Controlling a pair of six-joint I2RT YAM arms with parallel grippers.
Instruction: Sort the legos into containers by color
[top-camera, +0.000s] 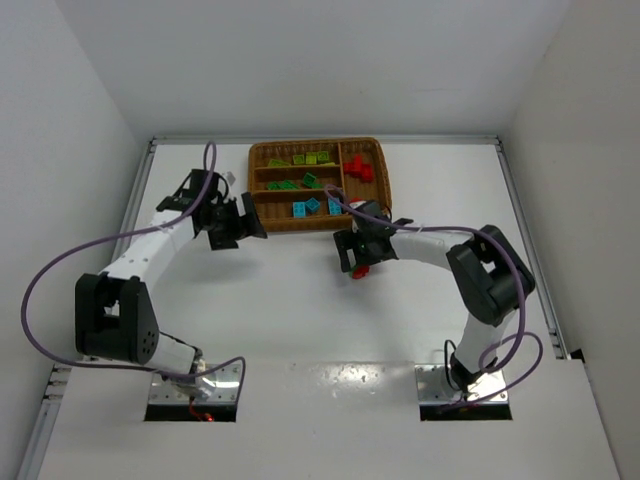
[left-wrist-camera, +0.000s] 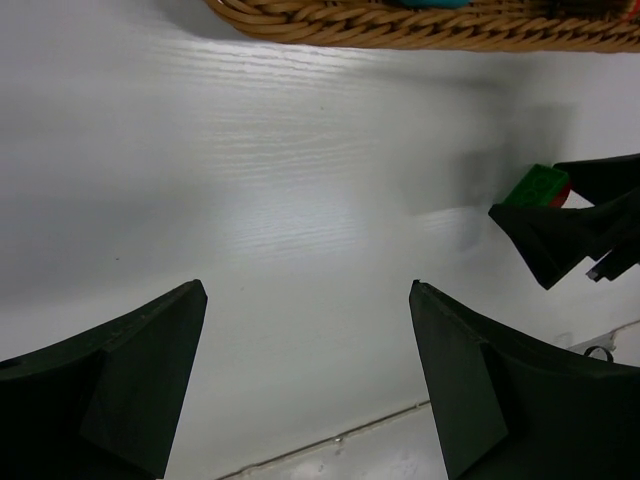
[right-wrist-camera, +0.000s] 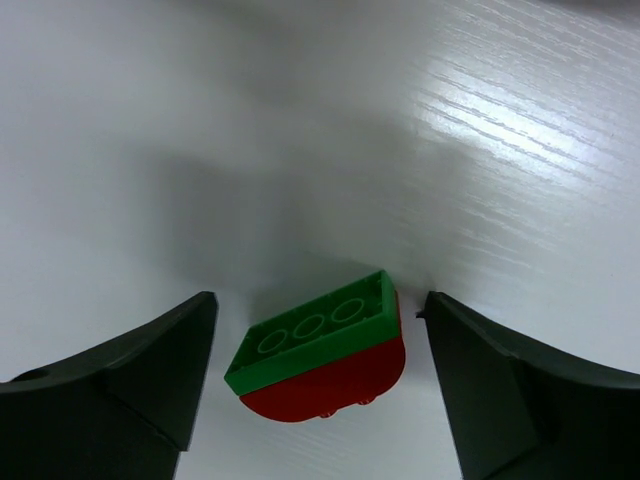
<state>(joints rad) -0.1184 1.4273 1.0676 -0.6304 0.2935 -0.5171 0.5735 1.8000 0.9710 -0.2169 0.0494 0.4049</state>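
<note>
A dark green lego (right-wrist-camera: 315, 335) stuck onto a red lego (right-wrist-camera: 330, 385) lies tipped over on the white table. My right gripper (right-wrist-camera: 319, 295) stands open around this pair, with a gap on each side. From above, only the red lego (top-camera: 360, 270) peeks out under the right gripper (top-camera: 358, 250). The wicker tray (top-camera: 262, 190) holds lime-yellow legos (top-camera: 305, 158) in its far slot, dark green legos (top-camera: 295, 183) in the middle slot, cyan legos (top-camera: 312, 206) in the near slot and red legos (top-camera: 358, 168) in the upright slot. My left gripper (left-wrist-camera: 305, 290) is open and empty, left of the tray's front.
In the left wrist view the tray's front rim (left-wrist-camera: 400, 25) runs along the top, and the right arm's fingers (left-wrist-camera: 570, 235) with the green lego (left-wrist-camera: 535, 185) show at the right. White walls enclose the table (top-camera: 300, 310) on three sides. Purple cables loop off both arms.
</note>
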